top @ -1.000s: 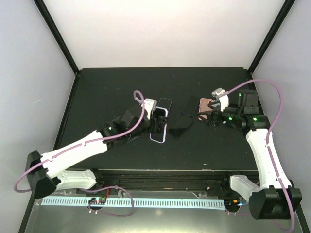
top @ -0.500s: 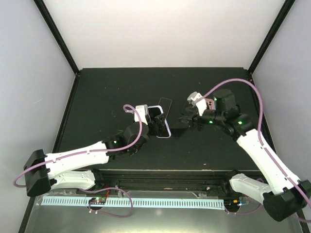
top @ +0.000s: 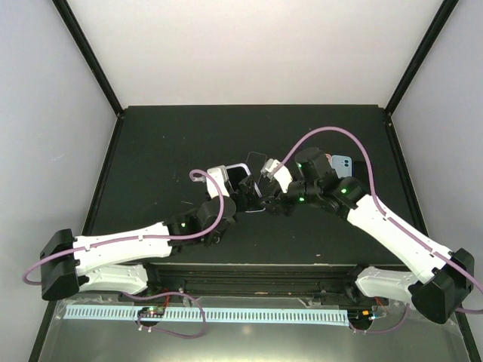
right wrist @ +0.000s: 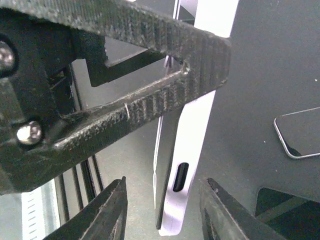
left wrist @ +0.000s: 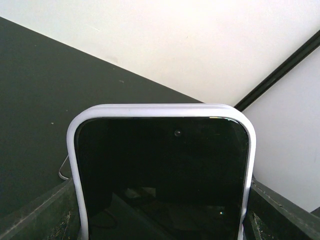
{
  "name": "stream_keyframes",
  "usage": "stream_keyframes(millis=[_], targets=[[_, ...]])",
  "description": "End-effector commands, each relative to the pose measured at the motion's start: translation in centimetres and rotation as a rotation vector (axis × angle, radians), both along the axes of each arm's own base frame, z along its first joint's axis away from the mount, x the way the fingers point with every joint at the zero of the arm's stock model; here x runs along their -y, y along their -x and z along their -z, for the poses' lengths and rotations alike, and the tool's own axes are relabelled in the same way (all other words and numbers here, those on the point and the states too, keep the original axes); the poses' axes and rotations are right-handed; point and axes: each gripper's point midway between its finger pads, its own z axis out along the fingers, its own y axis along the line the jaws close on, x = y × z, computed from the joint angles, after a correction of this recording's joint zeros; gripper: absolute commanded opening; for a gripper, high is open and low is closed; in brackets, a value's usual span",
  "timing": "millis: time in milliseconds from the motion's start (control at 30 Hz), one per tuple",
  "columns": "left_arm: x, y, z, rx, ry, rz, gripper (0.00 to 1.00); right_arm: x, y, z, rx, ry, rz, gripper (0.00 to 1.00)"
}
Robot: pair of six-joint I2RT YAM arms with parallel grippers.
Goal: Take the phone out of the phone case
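Our left arm stretches low from the near-left corner toward the middle of the table [top: 166, 143], forearm almost level. The left gripper [left wrist: 160, 215] stands wide but is clamped on the phone case [left wrist: 160, 108], one finger [left wrist: 42, 215] on each long side. The white case stands tilted up off the table, and the phone [left wrist: 160, 170] sits fully in it, dark screen toward the wrist camera.

Our right arm rises from the near-right corner, folds at the elbow and reaches across to meet the left at mid-table. The right gripper [right wrist: 162, 212] is partly open. Its fingertips [right wrist: 107, 212] straddle a long side of the case near its top end, one on each face. We cannot tell whether they press it yet. A pale blue handset [top: 342, 163] lies flat behind the right arm.
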Motion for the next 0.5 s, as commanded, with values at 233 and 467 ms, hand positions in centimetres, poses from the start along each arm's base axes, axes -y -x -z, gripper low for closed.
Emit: stream_keyframes(millis=[233,467], targets=[[0.13,-0.14,-4.05,0.066,0.125,-0.058,0.51,-0.90,-0.92,-0.09,-0.011,-0.019,0.037,0.30],[0.12,-0.21,-3.98,0.068,0.119,-0.063,0.53,-1.12,-0.92,0.47,-0.038,-0.010,0.030,0.20]])
